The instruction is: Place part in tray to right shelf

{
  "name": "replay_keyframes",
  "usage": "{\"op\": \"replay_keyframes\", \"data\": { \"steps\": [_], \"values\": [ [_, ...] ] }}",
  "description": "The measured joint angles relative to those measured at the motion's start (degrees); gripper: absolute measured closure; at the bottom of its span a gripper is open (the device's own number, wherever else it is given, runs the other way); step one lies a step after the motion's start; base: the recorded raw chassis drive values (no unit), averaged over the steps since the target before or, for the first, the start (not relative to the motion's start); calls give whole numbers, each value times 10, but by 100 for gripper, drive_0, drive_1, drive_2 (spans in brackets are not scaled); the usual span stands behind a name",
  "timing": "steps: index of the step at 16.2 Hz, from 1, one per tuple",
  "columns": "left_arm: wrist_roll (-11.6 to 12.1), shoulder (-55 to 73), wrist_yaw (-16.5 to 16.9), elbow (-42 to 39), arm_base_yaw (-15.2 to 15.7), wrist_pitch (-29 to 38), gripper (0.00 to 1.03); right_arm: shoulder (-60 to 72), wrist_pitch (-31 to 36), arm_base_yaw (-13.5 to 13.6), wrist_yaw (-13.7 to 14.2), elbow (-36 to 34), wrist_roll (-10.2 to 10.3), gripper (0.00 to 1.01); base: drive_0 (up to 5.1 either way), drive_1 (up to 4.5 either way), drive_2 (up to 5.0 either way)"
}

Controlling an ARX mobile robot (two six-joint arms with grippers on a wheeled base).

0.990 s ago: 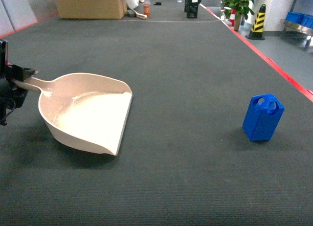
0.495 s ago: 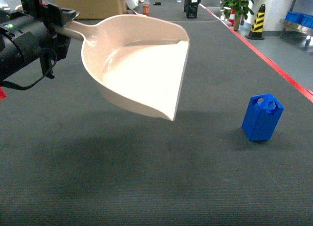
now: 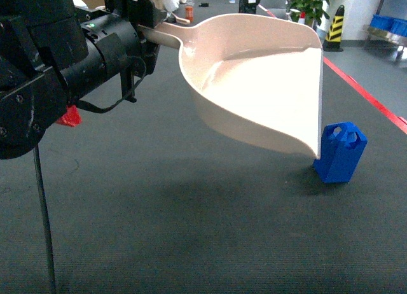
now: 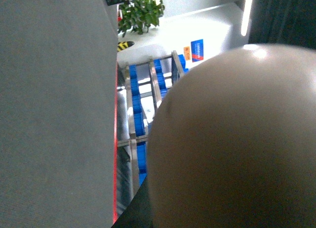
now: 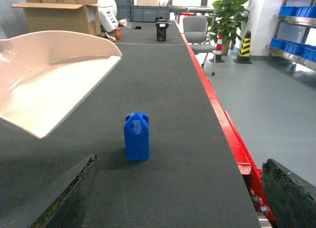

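My left gripper point(image 3: 141, 28) is shut on the handle of the beige-pink tray point(image 3: 254, 84), which hangs tilted in the air above the dark table. The tray's lower front corner sits just above and left of the blue part point(image 3: 341, 152), which stands upright near the table's right edge. In the left wrist view the tray's underside point(image 4: 237, 139) fills much of the frame's right half and hides the jaws. The right shelf point(image 4: 143, 114) shows beyond it, steel rails holding blue crates. My right gripper point(image 5: 180, 164) is open and empty, low in front of the part point(image 5: 137, 136), with the tray point(image 5: 54, 75) to its left.
A red strip point(image 3: 365, 97) marks the table's right edge, with grey floor beyond. At the far end stand a cardboard box point(image 5: 59, 13), a black object point(image 3: 250, 9), a plant point(image 3: 311, 4) and a yellow-black bollard point(image 3: 336, 27). A thin dark cable point(image 3: 43, 217) hangs at left.
The left arm has lifted the tray off the table and carried it up and to the right, until its front lip is just left of the part. The part has not moved.
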Motion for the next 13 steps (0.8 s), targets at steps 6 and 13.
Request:
{"op": "replay_keyframes", "data": {
  "steps": [6, 13],
  "values": [
    [0, 3, 2, 0, 0, -3, 87, 370, 15, -56, -8, 130, -17, 3, 0, 0, 0],
    [0, 3, 1, 0, 0, -1, 87, 566, 103, -50, -32, 207, -26, 3, 0, 0, 0]
  ]
}}
